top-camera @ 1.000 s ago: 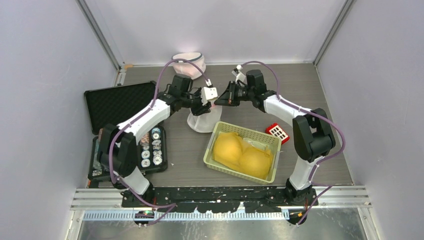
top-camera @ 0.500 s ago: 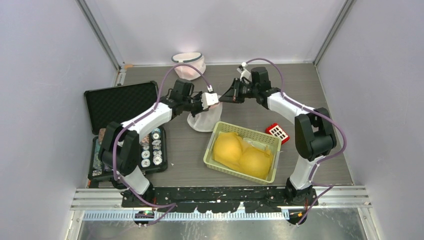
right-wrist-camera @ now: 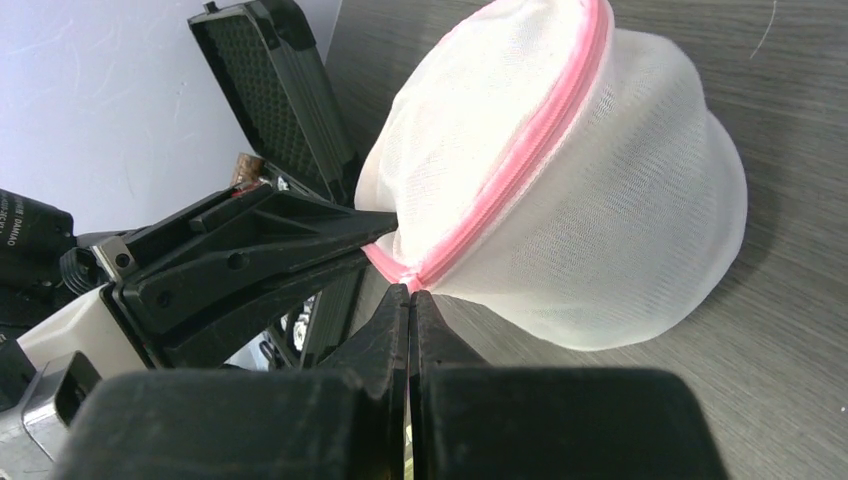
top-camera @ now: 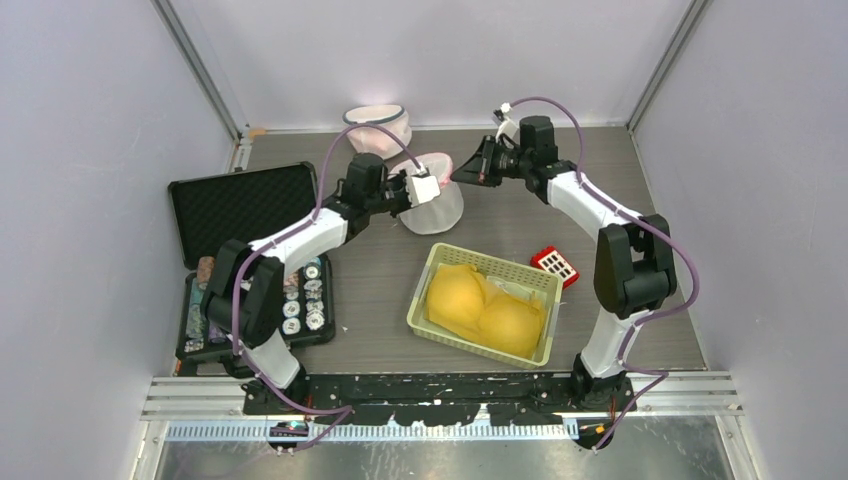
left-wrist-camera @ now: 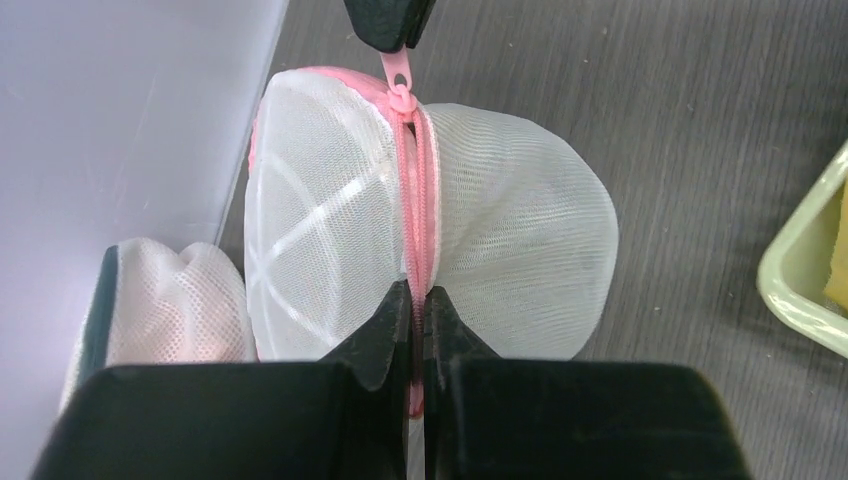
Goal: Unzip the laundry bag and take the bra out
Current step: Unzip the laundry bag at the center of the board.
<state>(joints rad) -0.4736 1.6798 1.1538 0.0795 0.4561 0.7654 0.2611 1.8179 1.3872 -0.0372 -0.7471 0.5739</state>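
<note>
Near the back wall (top-camera: 430,50), left gripper (left-wrist-camera: 420,305) pinches laundry bag (left-wrist-camera: 520,250) seam, right gripper (right-wrist-camera: 410,300) its zipper pull (left-wrist-camera: 394,72).

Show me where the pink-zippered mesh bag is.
Top view: the bag is at centre-back, pinched between left gripper and right gripper, behind the green basket.

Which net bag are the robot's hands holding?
The white mesh bag with the pink zipper, pinched between the left gripper and right gripper. The dark-rimmed mesh bag sits by the back wall.
</note>
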